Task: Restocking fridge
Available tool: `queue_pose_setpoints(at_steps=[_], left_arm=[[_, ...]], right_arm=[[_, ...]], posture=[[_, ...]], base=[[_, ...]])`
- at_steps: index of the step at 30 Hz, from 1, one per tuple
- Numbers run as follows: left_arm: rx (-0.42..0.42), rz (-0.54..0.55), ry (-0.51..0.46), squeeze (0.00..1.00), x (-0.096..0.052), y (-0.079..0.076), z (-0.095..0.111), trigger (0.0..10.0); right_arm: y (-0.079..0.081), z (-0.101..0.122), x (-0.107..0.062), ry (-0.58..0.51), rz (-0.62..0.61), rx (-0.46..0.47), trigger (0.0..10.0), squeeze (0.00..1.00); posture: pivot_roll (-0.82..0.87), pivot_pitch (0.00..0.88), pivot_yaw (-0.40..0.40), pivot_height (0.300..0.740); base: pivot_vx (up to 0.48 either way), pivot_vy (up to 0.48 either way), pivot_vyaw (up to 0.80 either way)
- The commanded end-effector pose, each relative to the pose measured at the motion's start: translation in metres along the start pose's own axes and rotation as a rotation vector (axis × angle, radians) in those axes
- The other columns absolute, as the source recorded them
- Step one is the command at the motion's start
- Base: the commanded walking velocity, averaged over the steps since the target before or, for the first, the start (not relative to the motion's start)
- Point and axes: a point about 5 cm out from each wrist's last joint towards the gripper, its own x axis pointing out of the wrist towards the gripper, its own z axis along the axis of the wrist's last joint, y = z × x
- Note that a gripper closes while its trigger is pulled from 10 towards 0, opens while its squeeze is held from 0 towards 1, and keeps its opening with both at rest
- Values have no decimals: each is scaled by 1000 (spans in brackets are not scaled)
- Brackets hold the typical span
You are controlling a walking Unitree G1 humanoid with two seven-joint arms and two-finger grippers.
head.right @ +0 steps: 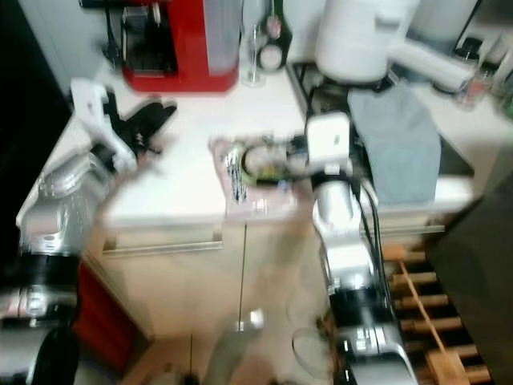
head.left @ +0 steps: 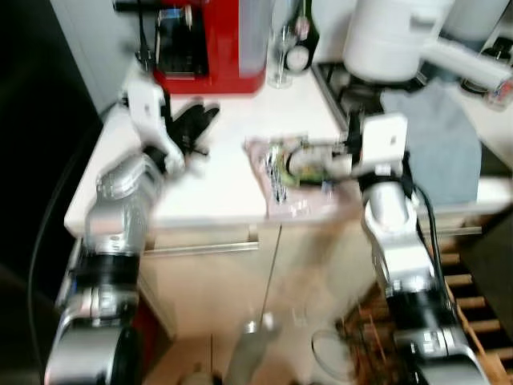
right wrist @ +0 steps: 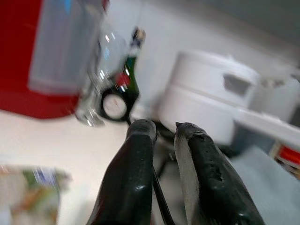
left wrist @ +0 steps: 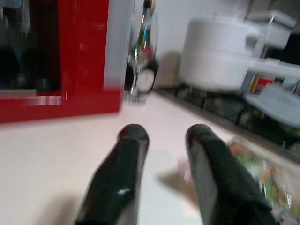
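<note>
Kitchen corner, white worktop [head.left: 200,200] over pale cabinet doors, everything a bit motion-blurred.

The thing to be restocked looks like a clear plastic bag of food [head.left: 288,172], greens and something packaged inside, laid flat close to the worktop's front edge, roughly mid-length. It's judged to be light, soft and floppy, with slippery film that will sag and shift if it's lifted from one end. Best taken by a bunched fold of plastic or under the firmer pack inside, though what exactly is in there can't be made out through the blur.

The right pincer [right wrist: 164,136] is held in the air, clear of the bag's end nearer the hob. In the right wrist view its two fingers are seen nearly together with a thin dark strand running between them; whether anything is actually gripped can't be told. The left pincer [head.left: 192,124] is poised above the worktop toward the back-left corner, well apart from the bag, fingers parted with nothing between them, as seen in the left wrist view.

Further out: a red coffee machine [head.left: 200,44] is parked at the back edge, a wine glass [head.left: 280,60] and a dark bottle [head.left: 303,36] beside it. A big white pot [head.left: 389,36] sits on the hob [head.left: 341,88], and a grey cloth [head.left: 441,140] is draped over the worktop's right end. A wooden rack [head.left: 465,305] is seen on the floor below.
</note>
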Motion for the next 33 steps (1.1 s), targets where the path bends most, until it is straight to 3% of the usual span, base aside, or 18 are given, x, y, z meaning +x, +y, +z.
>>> queue_pose_setpoints(at_steps=[1, 2, 3, 8, 12, 15, 20, 29, 33], left_arm=[[42, -4, -44, 0, 5, -8, 14, 10000], [36, -10, -57, 0, 7, -15, 13, 10000], [21, -24, -69, 0, 10, -23, 14, 10000], [16, -31, -84, 0, 15, -30, 18, 10000], [69, 35, -52, 0, 18, -25, 12, 10000], [31, 46, -38, 0, 18, -28, 9, 10000], [37, 32, -47, 0, 19, -36, 7, 10000], [67, 69, -45, 0, 19, -34, 6, 10000], [66, 79, -49, 0, 21, -33, 7, 10000]], right_arm=[[-2, 2, -1, -14, -30, -24, 10000, 1000], [1, 0, -2, -3, -26, -25, 10000, 90], [5, -1, -2, 5, -26, -21, 10000, 0], [2, 4, -1, -14, -48, -21, 10000, 0], [-1, -2, 2, 43, -69, 68, 10000, 0], [2, 1, 3, 30, -46, 88, 10000, 0], [6, -6, 5, 79, -17, 70, 10000, 0], [-1, -7, 9, 67, -24, 49, 10000, 0], [-2, -8, 11, 76, -36, 55, 10000, 0]], posture=[[18, 0, -11, 740], [9, 0, -12, 740], [-5, 0, -7, 740], [-21, 0, -4, 740], [-35, 0, -17, 740], [-30, 0, -22, 740], [-6, 0, -50, 740], [-1, 0, -64, 740], [-7, 0, -67, 740]], base=[[0, 0, 0], [0, 0, 0], [0, 0, 0], [0, 253, 0], [0, 111, 0], [0, 0, 0], [0, 470, -247], [0, 0, -726], [0, 0, 0]])
